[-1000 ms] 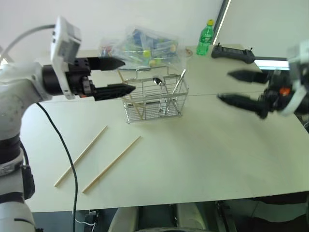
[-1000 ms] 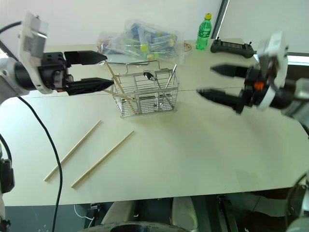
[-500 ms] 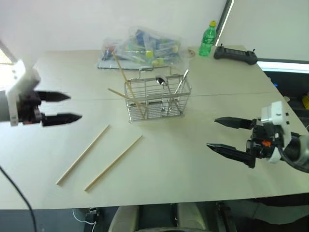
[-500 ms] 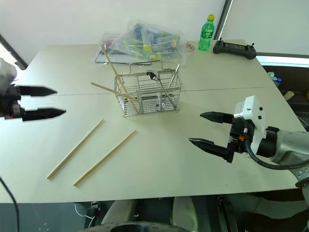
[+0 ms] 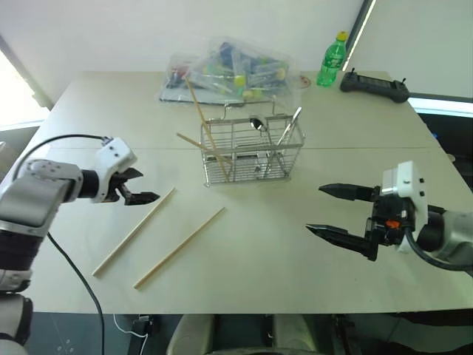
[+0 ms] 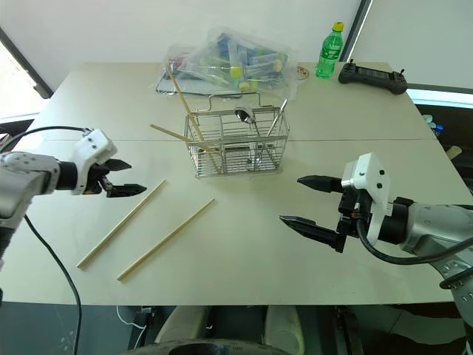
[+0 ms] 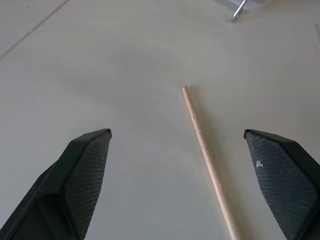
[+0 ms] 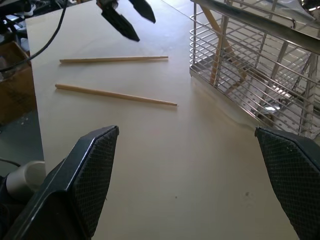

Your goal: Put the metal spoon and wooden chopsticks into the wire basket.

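Note:
The wire basket (image 5: 251,151) stands mid-table. Inside it the metal spoon (image 5: 256,123) stands bowl up, and two wooden chopsticks (image 5: 201,122) lean out of its left side. Two more chopsticks (image 5: 134,231) (image 5: 179,247) lie flat on the table in front of the basket, to its left. My left gripper (image 5: 142,186) is open, low over the table, just short of the far tip of the left chopstick (image 7: 205,150). My right gripper (image 5: 315,208) hovers open to the right of the basket, holding nothing.
A clear plastic bag (image 5: 229,70) of colourful items lies behind the basket. A green bottle (image 5: 332,59) and a black controller (image 5: 373,83) sit at the far right. The table's front edge (image 5: 244,309) runs close below the loose chopsticks.
My left gripper has come down and to the left, from beside the basket to the end of the left chopstick. My right gripper has sunk lower and shifted sideways.

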Controlling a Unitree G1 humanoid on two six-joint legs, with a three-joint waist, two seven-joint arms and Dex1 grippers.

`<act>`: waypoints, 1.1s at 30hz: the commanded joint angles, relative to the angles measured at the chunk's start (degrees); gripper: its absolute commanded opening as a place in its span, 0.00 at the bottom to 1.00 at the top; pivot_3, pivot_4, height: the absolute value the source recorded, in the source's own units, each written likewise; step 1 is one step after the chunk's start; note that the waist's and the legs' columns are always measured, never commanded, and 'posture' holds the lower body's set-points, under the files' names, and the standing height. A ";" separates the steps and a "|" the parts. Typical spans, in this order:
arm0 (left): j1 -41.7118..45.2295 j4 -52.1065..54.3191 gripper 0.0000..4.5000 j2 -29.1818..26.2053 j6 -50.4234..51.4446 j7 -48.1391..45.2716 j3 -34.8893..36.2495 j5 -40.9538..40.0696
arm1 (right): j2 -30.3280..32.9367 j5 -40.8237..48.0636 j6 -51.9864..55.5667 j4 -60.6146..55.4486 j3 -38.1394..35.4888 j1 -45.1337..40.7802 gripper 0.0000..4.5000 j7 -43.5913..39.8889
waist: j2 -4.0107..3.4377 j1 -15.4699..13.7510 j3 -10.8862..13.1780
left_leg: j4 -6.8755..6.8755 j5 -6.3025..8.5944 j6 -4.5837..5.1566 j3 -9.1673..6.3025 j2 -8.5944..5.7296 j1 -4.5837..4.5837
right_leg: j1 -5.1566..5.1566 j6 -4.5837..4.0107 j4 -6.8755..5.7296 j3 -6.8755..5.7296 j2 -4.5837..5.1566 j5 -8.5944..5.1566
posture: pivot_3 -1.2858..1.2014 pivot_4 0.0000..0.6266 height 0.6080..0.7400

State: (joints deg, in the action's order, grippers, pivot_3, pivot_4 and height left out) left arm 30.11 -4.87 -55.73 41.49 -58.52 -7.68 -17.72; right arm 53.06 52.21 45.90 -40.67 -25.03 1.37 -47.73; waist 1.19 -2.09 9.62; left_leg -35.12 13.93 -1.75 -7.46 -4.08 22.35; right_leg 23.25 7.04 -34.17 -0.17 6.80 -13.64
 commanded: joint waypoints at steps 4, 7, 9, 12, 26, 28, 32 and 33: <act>3.30 -4.66 1.00 4.45 -2.55 0.97 -2.05 4.45 | -0.09 1.71 -1.10 -2.93 0.28 -0.06 0.99 1.42 | 0.02 -0.16 -0.01 | -0.06 -0.01 -0.01 -0.02 0.01 -0.02 | -0.05 -0.05 -0.05 -0.03 -0.02 -0.02 | 0.52 0.24 0.93; 5.21 -5.98 1.00 7.20 -2.09 1.61 -2.82 5.48 | -0.59 1.47 -1.57 -2.91 1.03 0.09 0.99 2.03 | 0.06 -0.17 -0.03 | -0.12 -0.02 -0.01 -0.04 0.00 -0.02 | -0.10 -0.04 -0.04 -0.04 -0.01 -0.01 | 0.52 0.24 0.93; 6.26 -7.31 1.00 8.89 -2.43 2.07 -3.57 6.68 | -1.01 1.35 -1.79 -2.63 1.68 -0.23 0.99 2.69 | 0.08 -0.18 -0.03 | -0.14 -0.02 -0.01 -0.06 -0.02 -0.01 | -0.11 0.01 -0.03 -0.04 0.00 0.02 | 0.52 0.24 0.93; 6.80 -10.08 1.00 10.47 -3.90 2.81 -4.94 9.24 | -1.24 1.65 -2.06 -2.56 1.95 -0.31 0.99 3.12 | 0.08 -0.01 -0.04 | -0.13 -0.02 -0.02 -0.05 -0.03 -0.02 | -0.11 0.12 -0.03 -0.04 0.00 0.08 | 0.52 0.24 0.93; 10.90 -22.23 0.24 16.13 -7.56 4.01 -4.17 12.91 | -0.36 1.70 -3.34 -2.71 0.98 1.86 1.00 2.22 | -0.05 -0.11 -0.13 | -0.16 -0.02 -0.03 -0.07 0.02 -0.84 | -0.93 0.21 -0.05 -0.10 0.03 -0.16 | 0.52 0.24 0.93; 10.94 -22.16 0.01 16.33 -7.58 4.18 -3.86 13.04 | -0.23 1.81 -3.45 -2.56 0.49 2.29 1.00 1.88 | -0.05 -0.12 -0.13 | -0.13 -0.02 -0.03 -0.09 0.02 -0.83 | -0.89 0.20 -0.05 -0.09 0.04 -0.14 | 0.52 0.24 0.93; 10.72 -21.07 0.01 16.51 -5.91 4.47 -2.88 12.65 | 0.31 2.03 -3.15 -1.97 -0.03 2.20 1.00 1.53 | -0.04 -0.21 -0.13 | -0.06 -0.02 -0.03 -0.10 0.00 -0.78 | -0.83 0.18 -0.05 -0.09 0.04 0.04 | 0.52 0.24 0.93; 10.76 -21.08 0.01 16.51 -5.39 4.84 -2.39 12.57 | 0.38 2.37 -2.97 -1.91 -0.16 2.07 1.00 1.59 | -0.04 -0.16 -0.13 | -0.06 -0.02 -0.03 -0.11 -0.01 -0.76 | -0.82 0.18 -0.04 -0.09 0.04 0.04 | 0.52 0.24 0.93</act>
State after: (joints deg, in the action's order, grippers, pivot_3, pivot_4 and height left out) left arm 41.22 -26.24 -39.19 34.72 -54.39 -10.53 -5.53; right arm 52.83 53.25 43.42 -42.26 -23.25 3.98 -45.90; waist 1.15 -2.25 9.50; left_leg -35.19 13.91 -1.78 -7.57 -4.09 21.60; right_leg 22.44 7.21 -34.21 -0.26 6.83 -13.60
